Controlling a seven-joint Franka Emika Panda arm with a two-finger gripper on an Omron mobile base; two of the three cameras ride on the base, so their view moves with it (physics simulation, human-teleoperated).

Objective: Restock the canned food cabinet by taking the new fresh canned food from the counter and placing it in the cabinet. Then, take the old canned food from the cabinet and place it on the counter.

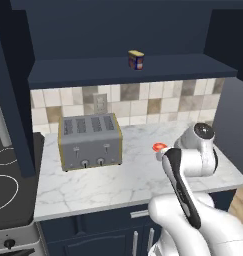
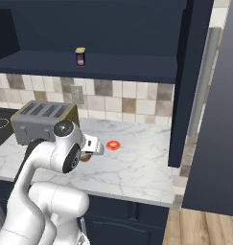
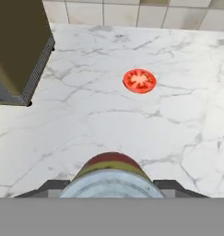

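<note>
The claw [image 3: 111, 184] has the red and yellow can [image 3: 111, 175] squeezed between its fingers, low over the white counter [image 3: 109, 124]. The big blue cabinet [image 2: 99, 67] shelf is high above the claw. The little blue can [image 2: 80, 56] sits up there.

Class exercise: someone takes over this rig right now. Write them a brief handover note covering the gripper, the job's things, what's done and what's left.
Gripper: the new can sits between its fingertips, low over the counter; whether it is clamped cannot be told.
Old can: upright on the cabinet ledge.
Nearby: toaster, tomato slice.
Done: neither can moved to its place.
Left: new can into cabinet, then old can onto counter.
</note>
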